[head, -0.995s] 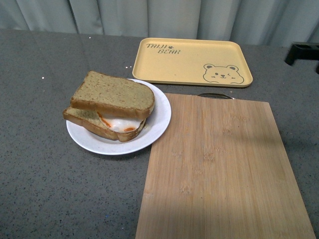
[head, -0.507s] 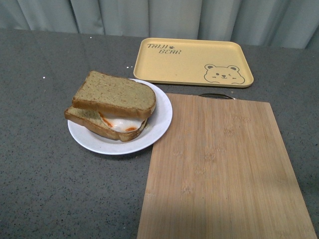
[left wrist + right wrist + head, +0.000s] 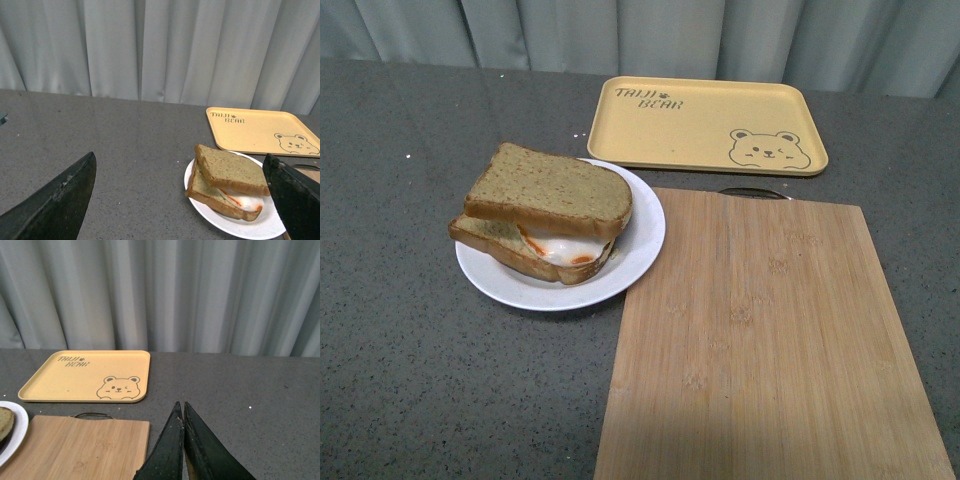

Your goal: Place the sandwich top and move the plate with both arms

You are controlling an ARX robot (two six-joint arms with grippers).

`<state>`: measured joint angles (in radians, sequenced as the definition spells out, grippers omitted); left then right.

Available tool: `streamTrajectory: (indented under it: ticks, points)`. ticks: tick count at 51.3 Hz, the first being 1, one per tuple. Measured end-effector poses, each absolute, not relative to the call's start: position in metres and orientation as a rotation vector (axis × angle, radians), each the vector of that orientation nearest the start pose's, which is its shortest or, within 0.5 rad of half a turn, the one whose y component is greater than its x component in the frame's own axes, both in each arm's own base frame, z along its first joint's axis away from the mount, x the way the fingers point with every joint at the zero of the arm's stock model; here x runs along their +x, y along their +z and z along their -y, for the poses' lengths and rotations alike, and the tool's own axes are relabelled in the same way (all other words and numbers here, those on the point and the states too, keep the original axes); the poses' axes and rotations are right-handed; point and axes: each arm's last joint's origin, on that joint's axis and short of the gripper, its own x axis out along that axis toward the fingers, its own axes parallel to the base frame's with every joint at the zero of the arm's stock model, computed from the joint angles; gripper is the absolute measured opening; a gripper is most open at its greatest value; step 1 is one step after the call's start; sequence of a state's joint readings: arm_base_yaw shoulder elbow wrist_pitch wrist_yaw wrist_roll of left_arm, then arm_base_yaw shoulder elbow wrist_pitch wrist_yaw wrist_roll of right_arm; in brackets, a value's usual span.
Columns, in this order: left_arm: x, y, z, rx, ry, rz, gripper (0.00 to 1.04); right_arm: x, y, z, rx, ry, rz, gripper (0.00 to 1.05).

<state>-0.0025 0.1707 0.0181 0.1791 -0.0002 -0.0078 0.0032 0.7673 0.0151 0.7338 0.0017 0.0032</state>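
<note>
The sandwich top [image 3: 548,190] lies slightly skewed over the egg [image 3: 565,250] and lower slice [image 3: 485,235] on the plate [image 3: 638,240], left on the grey speckled worktop [image 3: 400,350], just beside the bamboo board [image 3: 770,330]. The bread looks soft, light and porous, the stack apt to slide; the round plate seems stiff, glazed and slippery, best pinched at opposite bare rim edges and kept level. The left jaws stand wide apart, empty; the right jaws are pressed together on nothing.

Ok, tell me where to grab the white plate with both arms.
Pinch the white plate by its thin rim, at the bare right side and the bare near-left edge, coming in low from each side. The sandwich covers the centre and far-left rim, and the cutting board crowds the right.
</note>
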Motion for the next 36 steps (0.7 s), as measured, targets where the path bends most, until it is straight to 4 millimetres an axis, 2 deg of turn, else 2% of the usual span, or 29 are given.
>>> streamTrajectory:
  ticks: [36]
  points:
    - [0.108, 0.173, 0.0, -0.008, -0.002, 0.027, 0.98, 0.119, 0.168, 0.0, 0.003, 0.002, 0.006, 0.01]
